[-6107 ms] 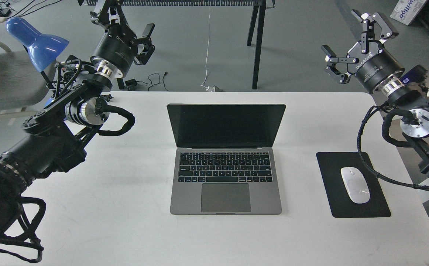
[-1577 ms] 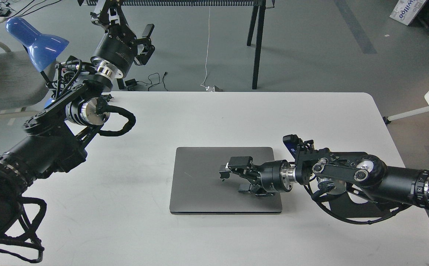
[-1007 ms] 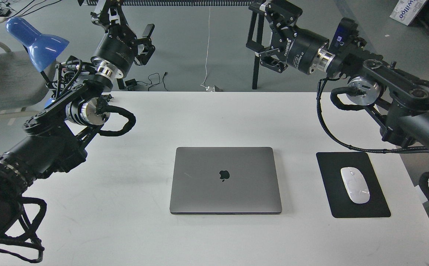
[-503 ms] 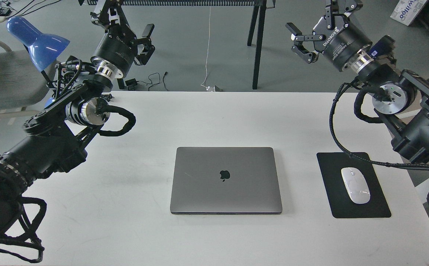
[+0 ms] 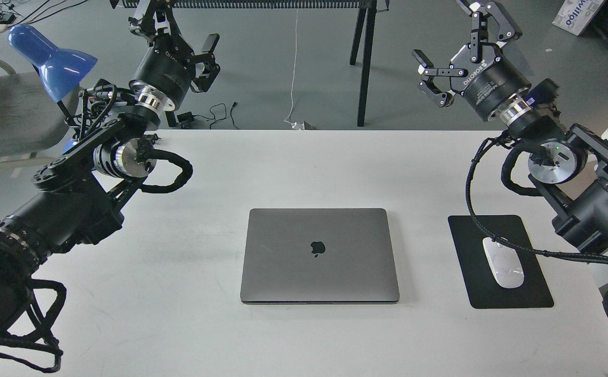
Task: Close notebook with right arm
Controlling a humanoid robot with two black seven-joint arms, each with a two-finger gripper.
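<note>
— Which step is this looking like to you?

— The closing itself is looking done. The notebook (image 5: pixel 319 255) is lying flat well back from the front edge of the table (image 5: pixel 204 335), midway between its left and right edges, lid down and logo facing up, with no gap showing along the front.

— And the right arm (image 5: pixel 592 204)?

— It is hanging over the back right corner, well apart from the notebook. The right gripper (image 5: pixel 463 39) is pointing up and away with its fingers spread wide, gripping nothing.

— So what is the next move calling for?

— Little, I am judging: parking the arm clear. Its cable (image 5: pixel 492 230) is drooping across the mouse pad (image 5: pixel 471 283) and over the mouse (image 5: pixel 504 267), so any retreat is needing care not to drag them.

— The other side?

— The left gripper (image 5: pixel 181 26) is idling above the back left corner, beside the blue lamp (image 5: pixel 53 55). Its fingers are appearing parted and empty, though one is running into the top of the view.

— Anything you are failing to make out?

— Whether the lid is seating fully at the hinge; the back edge is giving nothing away from above. Both arms are being cut off at the sides of the view.
</note>
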